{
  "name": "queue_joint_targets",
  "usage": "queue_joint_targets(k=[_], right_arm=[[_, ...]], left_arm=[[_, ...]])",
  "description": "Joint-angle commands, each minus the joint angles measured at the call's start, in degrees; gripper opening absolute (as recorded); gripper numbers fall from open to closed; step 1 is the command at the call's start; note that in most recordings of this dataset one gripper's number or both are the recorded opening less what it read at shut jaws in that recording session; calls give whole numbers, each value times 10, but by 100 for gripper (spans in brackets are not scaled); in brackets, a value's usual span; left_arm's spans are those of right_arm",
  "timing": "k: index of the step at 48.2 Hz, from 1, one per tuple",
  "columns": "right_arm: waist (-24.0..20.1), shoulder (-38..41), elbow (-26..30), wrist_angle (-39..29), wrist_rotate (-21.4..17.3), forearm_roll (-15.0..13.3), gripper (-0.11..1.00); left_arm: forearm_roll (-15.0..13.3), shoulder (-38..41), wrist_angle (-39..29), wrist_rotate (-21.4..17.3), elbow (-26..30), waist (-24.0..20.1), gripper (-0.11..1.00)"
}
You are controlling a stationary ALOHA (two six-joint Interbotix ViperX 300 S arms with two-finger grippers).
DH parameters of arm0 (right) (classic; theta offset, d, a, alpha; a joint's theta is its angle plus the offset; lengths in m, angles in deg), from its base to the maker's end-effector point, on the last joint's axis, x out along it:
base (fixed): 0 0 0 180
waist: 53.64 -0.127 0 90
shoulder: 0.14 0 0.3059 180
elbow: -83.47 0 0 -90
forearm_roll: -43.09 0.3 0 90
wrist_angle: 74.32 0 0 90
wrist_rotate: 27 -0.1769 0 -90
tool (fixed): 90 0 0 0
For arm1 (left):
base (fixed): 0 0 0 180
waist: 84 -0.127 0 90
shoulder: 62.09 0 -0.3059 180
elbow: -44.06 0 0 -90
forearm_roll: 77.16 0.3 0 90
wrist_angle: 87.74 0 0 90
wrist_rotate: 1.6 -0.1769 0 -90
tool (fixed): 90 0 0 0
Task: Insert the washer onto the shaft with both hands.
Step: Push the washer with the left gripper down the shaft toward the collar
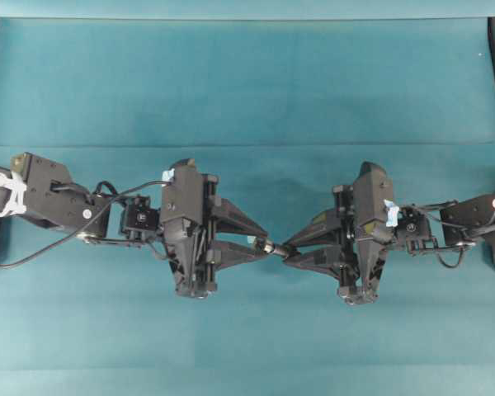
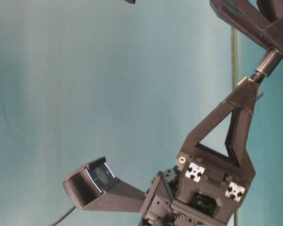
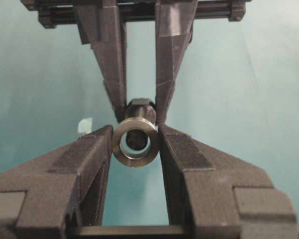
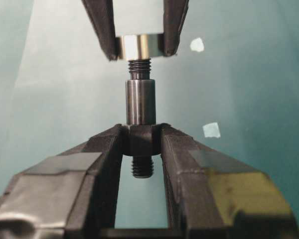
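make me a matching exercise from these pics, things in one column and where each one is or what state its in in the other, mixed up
Things:
1. washer
2. shaft
3. tape scrap
4. cloth

States:
A. lying loose on the table
B. threaded tip at the ring's hole
C. covers the table, teal
D. pinched in the left hand

Pairs: 1-D, 2-B, 3-A, 4-C

The shaft is held by the right hand.

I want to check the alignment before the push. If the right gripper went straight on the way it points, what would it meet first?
The shaft it holds would lead: its threaded tip already sits at the hole of the washer, pinched by the left gripper. Depth past that is unclear.
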Motion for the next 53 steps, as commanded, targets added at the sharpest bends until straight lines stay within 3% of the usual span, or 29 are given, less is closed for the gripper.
queue_joint_targets(k=[1, 53], right_arm=[[1, -4, 8, 8, -4, 1, -1], [2, -4, 8, 8, 0, 1, -1]], left_arm=[[1, -3, 3, 1, 12, 1, 35], [1, 18, -32, -2, 35, 4, 35]])
